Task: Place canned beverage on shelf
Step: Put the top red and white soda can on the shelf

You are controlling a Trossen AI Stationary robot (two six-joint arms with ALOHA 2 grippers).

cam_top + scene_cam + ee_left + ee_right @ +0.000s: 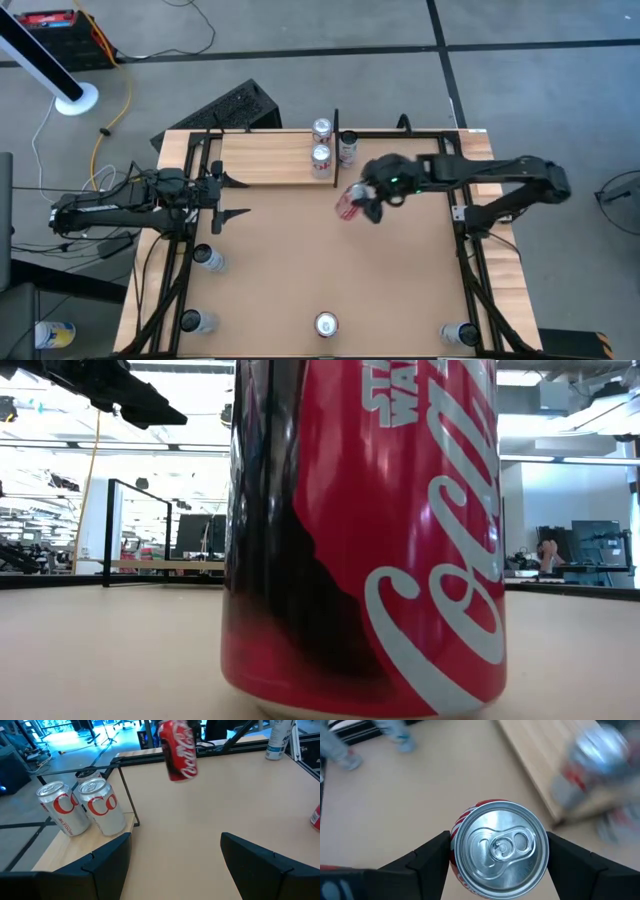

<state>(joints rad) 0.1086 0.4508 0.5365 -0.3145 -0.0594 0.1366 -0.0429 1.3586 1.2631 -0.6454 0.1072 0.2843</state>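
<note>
A red cola can hangs tilted above the middle of the table, with my right gripper shut on it; the left wrist view shows the can clear of the tabletop. The shelf, a pale wood board with a thin black end piece, lies at the table's far edge. Two silver cans stand on the shelf's right end, and a third can stands just right of the end piece. My left gripper waits open at the table's left side. My right gripper pinches the red can between its two fingers, one on each side of the can's wall just below the top rim. The fingers slant down from the table's right side. The can is lifted clear and tilted, its bottom toward the table's left.
More cans stand on the table: two near the left edge, a red one at the near edge filling the low view, and one at the near right corner. Black frame rails line both sides.
</note>
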